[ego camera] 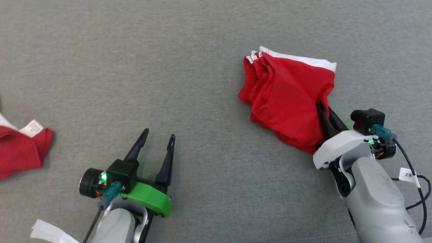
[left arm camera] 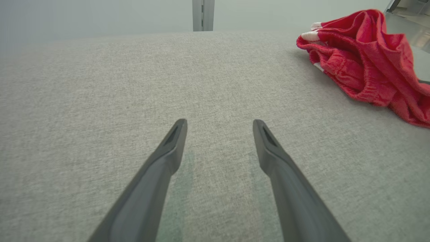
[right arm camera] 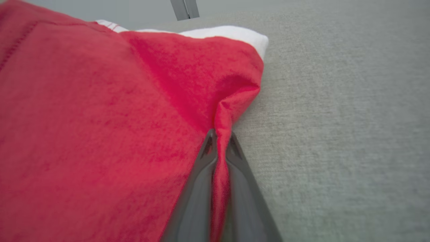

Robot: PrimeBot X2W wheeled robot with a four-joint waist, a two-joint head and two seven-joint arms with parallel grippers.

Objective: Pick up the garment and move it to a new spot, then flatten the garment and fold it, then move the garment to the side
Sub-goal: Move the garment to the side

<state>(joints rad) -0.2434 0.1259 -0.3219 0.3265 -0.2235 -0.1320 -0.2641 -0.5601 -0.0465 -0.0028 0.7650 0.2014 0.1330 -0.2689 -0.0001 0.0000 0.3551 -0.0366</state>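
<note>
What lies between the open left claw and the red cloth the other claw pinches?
Only bare grey surface between the left gripper and the red garment; the head view shows it.

At right on the surface (ego camera: 135, 50), the garment (ego camera: 287, 98); at far left, another cloth (ego camera: 20, 150); between them, the left hand (ego camera: 159, 133).

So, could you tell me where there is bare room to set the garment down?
Bare: the grey middle between the left gripper and the garment, and the whole far strip. Crowded: the left edge by the red cloth, and around the right gripper.
</note>
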